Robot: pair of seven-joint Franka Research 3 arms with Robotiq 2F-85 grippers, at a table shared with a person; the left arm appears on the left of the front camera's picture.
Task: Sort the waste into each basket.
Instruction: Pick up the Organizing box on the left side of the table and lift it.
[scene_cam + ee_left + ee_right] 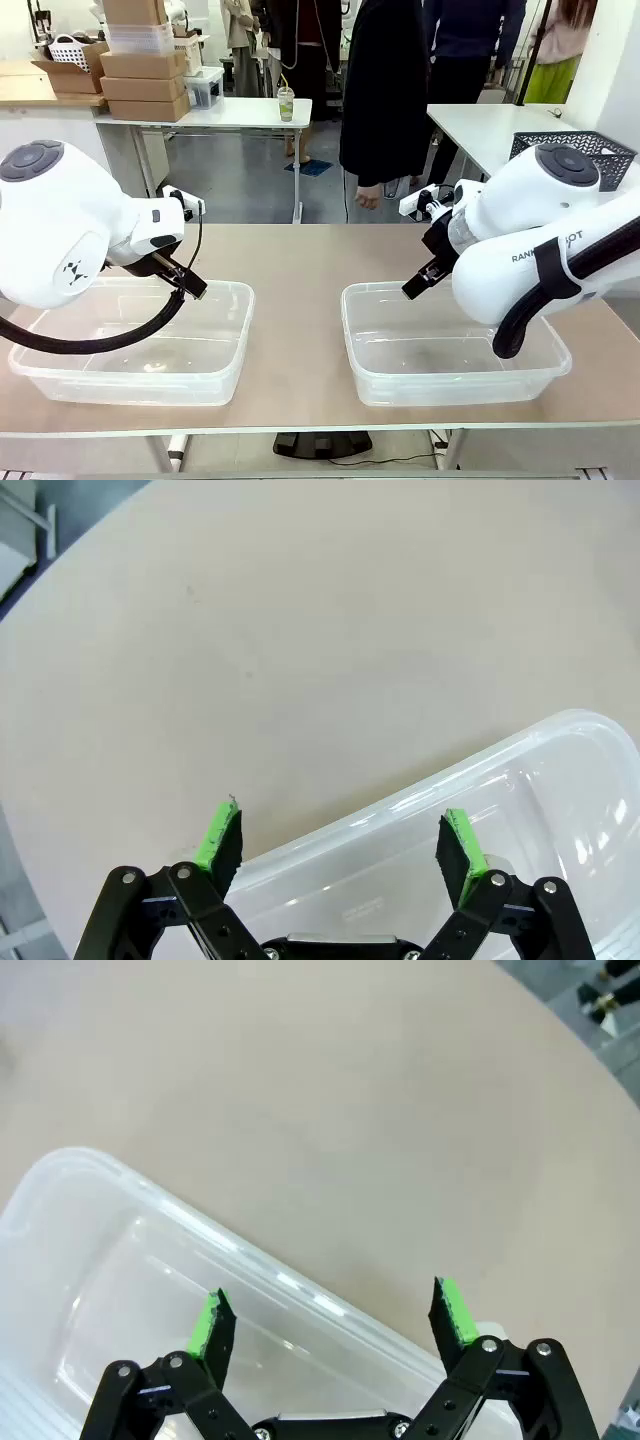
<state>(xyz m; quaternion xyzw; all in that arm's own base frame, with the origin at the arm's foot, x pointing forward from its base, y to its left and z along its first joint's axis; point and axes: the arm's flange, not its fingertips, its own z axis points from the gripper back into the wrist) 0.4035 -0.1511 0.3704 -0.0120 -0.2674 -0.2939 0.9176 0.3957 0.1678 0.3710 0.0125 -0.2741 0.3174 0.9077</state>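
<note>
Two pincers, both spread wide and gripping nothing. From the left wrist camera, the left pincer [340, 825] has its jaws fully apart with the green pads [218, 835] bare. Between and below the pads, from 6 round to 3 o'clock, I see the rounded corner of the left tub [520, 760]. Its rim runs slantwise from 7 o'clock up to 3. Bare bench [300, 630] covers everything from 9 through 12 to 2 o'clock.

From the right wrist camera, the right pincer [330, 1305] is just as wide open and also holds nothing. The right tub [150, 1200] sits under it, with its corner at 9 o'clock and its rim slanting down to 5. The bench spreads from 10 round to 3 o'clock.

From the front camera, the left arm [60, 230] hangs over the far rim of the left tub [130, 385] at 8 o'clock. The right arm [540, 240] hangs over the right tub [460, 385] at 4 o'clock. The two tubs stand well apart on the bench, near its front edge.

Beyond the bench at 12 o'clock a person in a dark coat [385, 90] stands with one hand [368, 197] hanging down. At 2 o'clock a dark lattice basket [575, 148] sits on a white table [480, 125] behind my right arm.
</note>
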